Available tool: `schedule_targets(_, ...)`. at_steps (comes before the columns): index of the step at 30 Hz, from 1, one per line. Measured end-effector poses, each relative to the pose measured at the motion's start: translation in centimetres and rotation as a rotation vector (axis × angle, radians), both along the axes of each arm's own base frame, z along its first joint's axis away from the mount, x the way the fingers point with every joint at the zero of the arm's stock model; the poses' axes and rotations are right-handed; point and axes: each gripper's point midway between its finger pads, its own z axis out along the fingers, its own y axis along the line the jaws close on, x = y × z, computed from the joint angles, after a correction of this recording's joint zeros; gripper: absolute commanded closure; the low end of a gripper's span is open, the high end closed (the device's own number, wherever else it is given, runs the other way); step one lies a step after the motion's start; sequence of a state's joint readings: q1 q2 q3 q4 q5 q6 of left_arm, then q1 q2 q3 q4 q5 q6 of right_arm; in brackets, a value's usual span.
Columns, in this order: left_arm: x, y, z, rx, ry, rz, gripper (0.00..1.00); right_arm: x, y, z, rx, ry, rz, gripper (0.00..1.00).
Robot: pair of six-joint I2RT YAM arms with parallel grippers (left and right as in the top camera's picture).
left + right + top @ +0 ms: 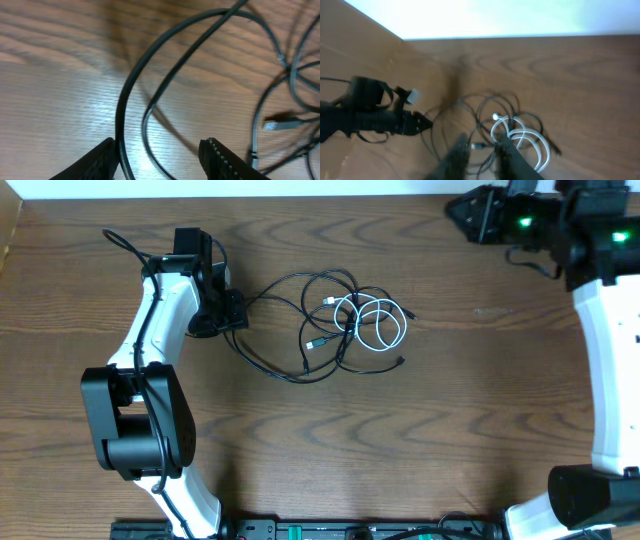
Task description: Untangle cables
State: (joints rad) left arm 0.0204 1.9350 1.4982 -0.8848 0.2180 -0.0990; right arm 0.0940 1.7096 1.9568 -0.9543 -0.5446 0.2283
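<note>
Cables [350, 318]: 1 white, several black, tangled in 1 heap. Left gripper [160, 150] jaws open, black loop [121, 102] lying between them. Right gripper [481, 155] jaws slightly apart, empty.

Cables [345, 320] black, one white; table [400, 440] brown wood grain; arms [165, 305] white with black joints.

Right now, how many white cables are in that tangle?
1. The white cable lies coiled on the right side of the pile, among the black cables; another could hide underneath, though none shows.
</note>
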Motion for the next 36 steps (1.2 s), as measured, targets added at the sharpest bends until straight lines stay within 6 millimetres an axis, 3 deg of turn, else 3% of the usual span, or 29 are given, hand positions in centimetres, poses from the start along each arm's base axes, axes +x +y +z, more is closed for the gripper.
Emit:
schedule_targets(5, 1.0, -2.3, 1.3, -0.124, -0.062, -0.031, 0.35, 0.3, 2.1, -6.1, -0.084, 0.158, 0.022, 0.44)
schedule_targets(11, 1.4, -6.3, 4.5, -0.247, -0.14, -0.084, 0.34, 0.9, 5.1, -15.1, -0.181, 0.36, 0.067, 0.43)
schedule_targets(15, 1.3, -8.3, 4.9, -0.29, -0.137, -0.086, 0.34, 0.8, 6.7, -20.9, -0.222, 0.487, 0.083, 0.43)
schedule_targets(19, 1.6, -8.6, 5.1, -0.31, -0.141, -0.053, 0.34, 0.5, 7.4, -25.2, -0.245, 0.59, 0.076, 0.43)
schedule_targets(28, 1.8, -8.7, 5.2, -0.326, -0.135, -0.02, 0.34, 0.0, 9.8, -31.9, -0.274, 0.695, 0.08, 0.42)
schedule_targets(33, 1.7, -8.7, 5.2, -0.327, -0.133, -0.018, 0.34, 0.7, 11.5, -33.4, -0.263, 0.668, 0.082, 0.44)
schedule_targets(36, 1.7, -9.0, 5.2, -0.328, -0.132, -0.024, 0.34, 0.9, 11.9, -33.4, -0.263, 0.651, 0.078, 0.55)
